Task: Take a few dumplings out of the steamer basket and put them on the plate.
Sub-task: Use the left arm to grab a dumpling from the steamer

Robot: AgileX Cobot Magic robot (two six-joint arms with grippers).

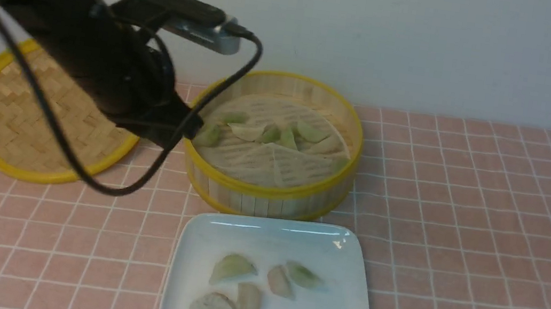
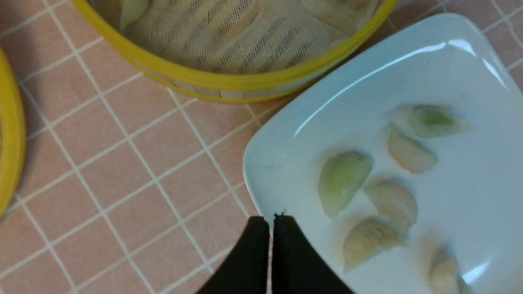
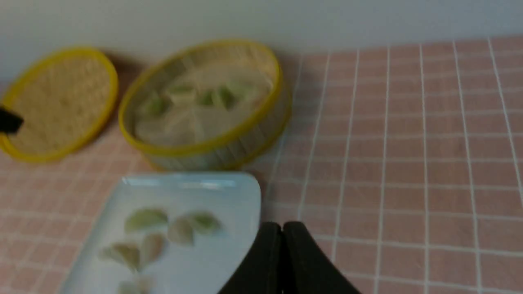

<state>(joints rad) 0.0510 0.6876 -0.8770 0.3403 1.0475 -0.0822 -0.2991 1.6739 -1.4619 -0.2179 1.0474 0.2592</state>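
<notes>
Right at the tips of the left claw (image 2: 271, 218), whose two black fingers are pressed together with nothing between them, the left wrist view shows the rounded rim of the white square plate (image 2: 367, 81); the tips do not touch it. Just past the tips on the plate lie the moved dumplings (image 2: 343, 181): one pale green, two whitish ones beside it, two more beyond, and a sixth cut off by the frame edge. Beyond the plate's far edge, just beside it, stands the bamboo steamer basket (image 2: 229, 79) with its yellow rim and perforated liner. Several green and whitish dumplings are clustered across its middle, and in the front view the claw end of the left arm hangs in the air in front of the basket's left rim. Farther off on the claw's other side, the woven bamboo lid (image 1: 43, 116) leans against the wall, partly behind the arm. The right claw (image 3: 282, 226) is also pinched together and empty, over bare cloth with the plate's corner just beside it, the basket farther ahead and the lid beyond that.
</notes>
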